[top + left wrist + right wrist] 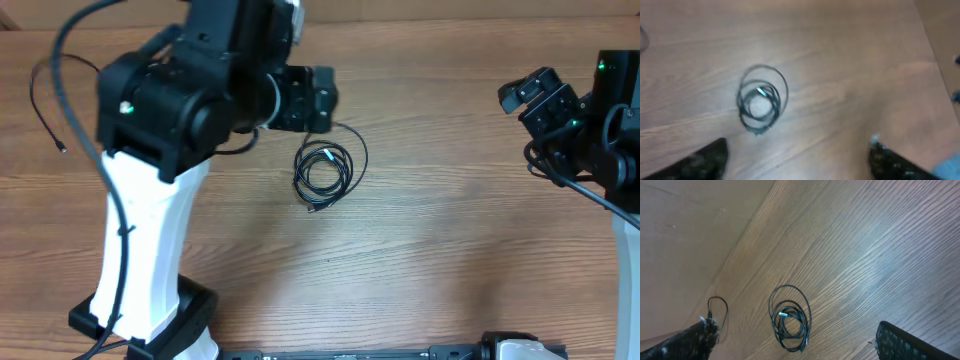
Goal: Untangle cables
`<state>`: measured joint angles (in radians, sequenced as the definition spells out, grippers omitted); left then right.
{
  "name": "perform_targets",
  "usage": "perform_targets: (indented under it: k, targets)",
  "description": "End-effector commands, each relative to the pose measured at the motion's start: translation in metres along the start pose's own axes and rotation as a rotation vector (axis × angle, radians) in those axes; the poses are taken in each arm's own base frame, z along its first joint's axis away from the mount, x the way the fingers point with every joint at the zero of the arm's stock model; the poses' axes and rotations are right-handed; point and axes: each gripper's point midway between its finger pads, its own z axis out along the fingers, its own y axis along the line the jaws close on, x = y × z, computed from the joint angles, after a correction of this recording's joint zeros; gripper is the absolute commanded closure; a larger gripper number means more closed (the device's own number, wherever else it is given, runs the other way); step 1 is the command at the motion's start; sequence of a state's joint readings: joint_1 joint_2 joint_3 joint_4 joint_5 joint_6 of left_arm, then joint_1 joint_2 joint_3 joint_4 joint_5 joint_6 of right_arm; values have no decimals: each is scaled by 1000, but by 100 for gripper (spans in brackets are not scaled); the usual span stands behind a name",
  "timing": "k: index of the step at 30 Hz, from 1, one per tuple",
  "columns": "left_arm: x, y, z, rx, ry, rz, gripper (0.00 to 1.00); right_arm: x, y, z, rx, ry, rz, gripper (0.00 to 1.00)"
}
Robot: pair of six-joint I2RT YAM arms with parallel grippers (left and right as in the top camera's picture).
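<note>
The cables (300,175) lie flat on the wooden bench (430,250), most of them wound into one small round coil near the middle, slightly left of centre. A wider single loop runs around the tighter turns, and from the left wrist view a short silvery tip (761,91) shows inside the ring. A plug end pokes out at the coil's lower edge. How many cords make up the coil I cannot tell.

The left tool (797,145) hangs above the bench just beside the coil, not touching it. Its two fingers stand wide apart with the coil on the wood below between them.

The right tool (535,98) is well away at the right side of the bench. Its fingers (690,340) are spread wide too and grip nothing. The coil shows far off between them in its own camera.

A separate thin black cord (33,92) lies in an open curve at the far left edge, well apart from the coil.
</note>
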<state>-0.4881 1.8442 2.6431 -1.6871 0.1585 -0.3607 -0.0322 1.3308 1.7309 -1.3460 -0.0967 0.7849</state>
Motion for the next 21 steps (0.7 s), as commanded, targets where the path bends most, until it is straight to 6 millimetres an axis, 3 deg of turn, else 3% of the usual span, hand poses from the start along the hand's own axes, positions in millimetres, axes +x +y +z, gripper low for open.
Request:
perform_targets:
  k: [1,4,10,15,21]
  targets:
    - [16,-13,23,48,105,9,0,-3,0,-2,-2,-17,-4,0]
    - [28,-4,43,-5,175,7,0,-3,0,-2,-1,-17,-4,0]
    - [50,47,82,-222,289,-22,1,-3,0,-2,-1,-17,-4,0]
    - [50,101,112,-349,303,-86,0,-3,0,-2,-1,-17,-4,0]
    - [48,135,153,-327,278,-166,0,-3,0,-2,-1,-17,-4,0]
